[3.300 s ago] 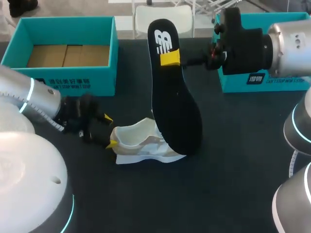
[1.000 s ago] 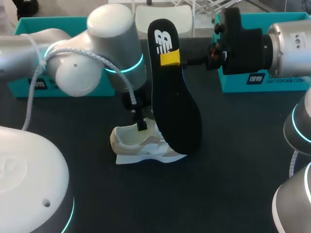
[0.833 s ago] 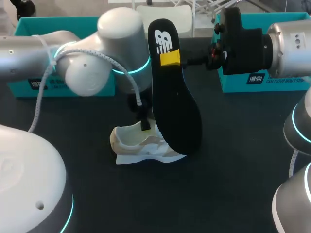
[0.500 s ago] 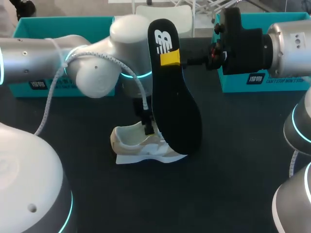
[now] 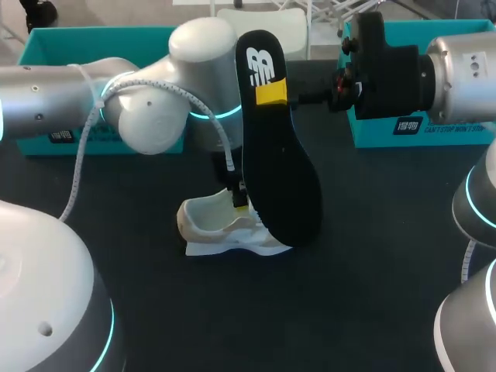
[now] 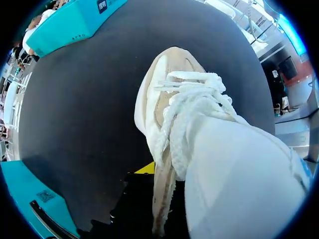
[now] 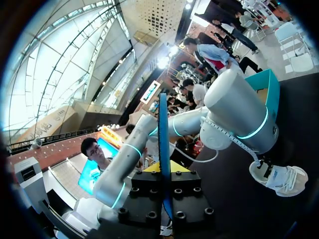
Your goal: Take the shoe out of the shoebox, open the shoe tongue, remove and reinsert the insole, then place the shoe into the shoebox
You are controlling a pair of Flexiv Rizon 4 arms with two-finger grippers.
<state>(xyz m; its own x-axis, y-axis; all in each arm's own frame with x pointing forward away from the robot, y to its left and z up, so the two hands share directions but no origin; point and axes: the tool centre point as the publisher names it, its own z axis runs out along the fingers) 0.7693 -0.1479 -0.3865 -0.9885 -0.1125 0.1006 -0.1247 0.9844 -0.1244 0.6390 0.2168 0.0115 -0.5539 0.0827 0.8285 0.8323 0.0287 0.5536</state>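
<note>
Our right gripper [image 7: 164, 170] clamps the upright insole [image 5: 279, 170]; left gripper [image 5: 240, 200] at the shoe [image 5: 205, 225], holding it; shoebox [image 5: 46, 43] behind.

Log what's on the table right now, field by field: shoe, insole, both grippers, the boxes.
shoe: white shoe standing on the dark table, outside both boxes
insole: black insole out of the shoe, held upright, lower end in the air above the shoe
right gripper: shut on the insole near its upper end
left gripper: down at the shoe's opening; holding the shoe
boxes: left shoebox behind the left arm; right shoebox behind the right arm
</note>
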